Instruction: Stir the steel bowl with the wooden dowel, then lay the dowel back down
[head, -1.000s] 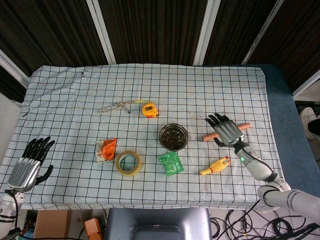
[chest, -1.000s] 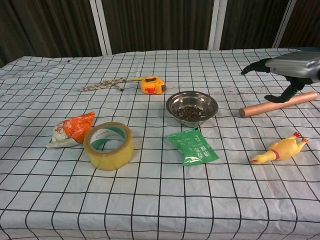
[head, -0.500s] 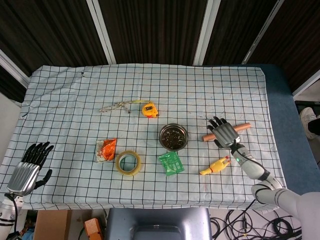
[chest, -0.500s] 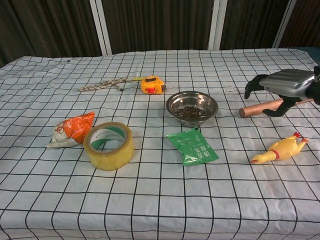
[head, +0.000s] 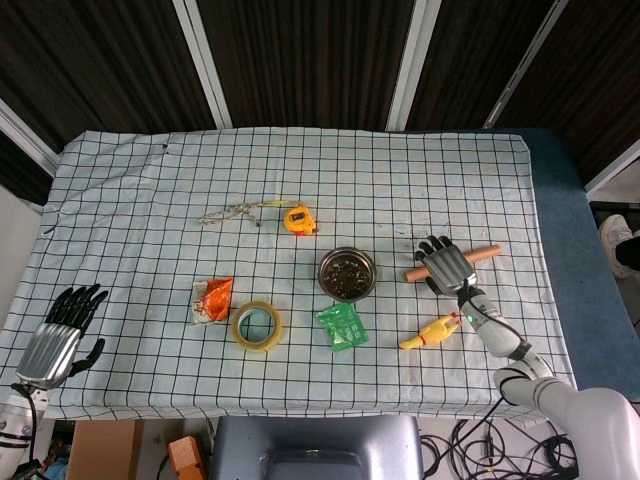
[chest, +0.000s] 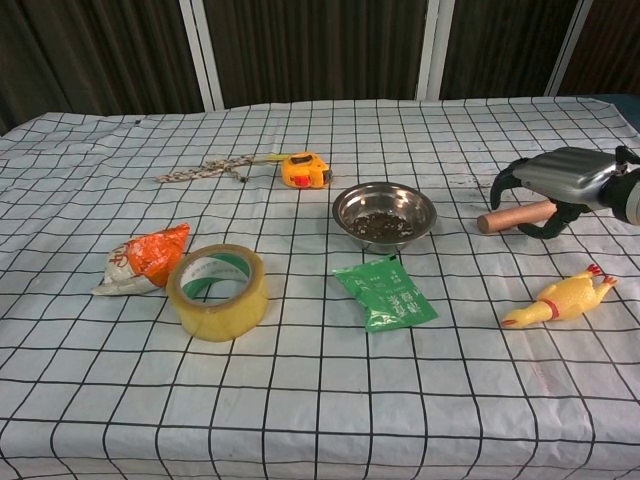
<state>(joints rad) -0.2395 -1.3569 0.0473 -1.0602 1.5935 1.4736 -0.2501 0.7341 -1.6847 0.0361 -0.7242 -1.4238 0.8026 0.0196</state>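
1. A white cloth with a black grid (head: 150, 200) covered the table, lying with some wrinkles toward its far left corner; a blue edge of the table (head: 585, 260) showed past the cloth on the right side.
2. Behind the table stood dark panels divided by pale upright strips (head: 203, 60).
3. The steel bowl (head: 347, 273) sat near the middle of the cloth, holding dark bits in its bottom.
4. The wooden dowel (chest: 512, 216) lay on the cloth to the right of the bowl, well apart from it, its near end pointing toward the bowl.
5. The right hand (chest: 560, 180) arched over the dowel, fingers curled down around it on both sides; whether they actually gripped it I could not tell.
6. The left hand (head: 58, 335) hung off the near left corner of the table, fingers apart and holding nothing.
7. A yellow rubber chicken (chest: 560, 296) lay nearer than the dowel.
8. A green packet (chest: 385, 292) lay just in front of the bowl.
9. A roll of clear tape (chest: 217, 290) stood beside an orange and white wrapper (chest: 140, 260).
10. A yellow tape measure (chest: 305, 169) and a bit of cord (chest: 205, 170) lay farther back.
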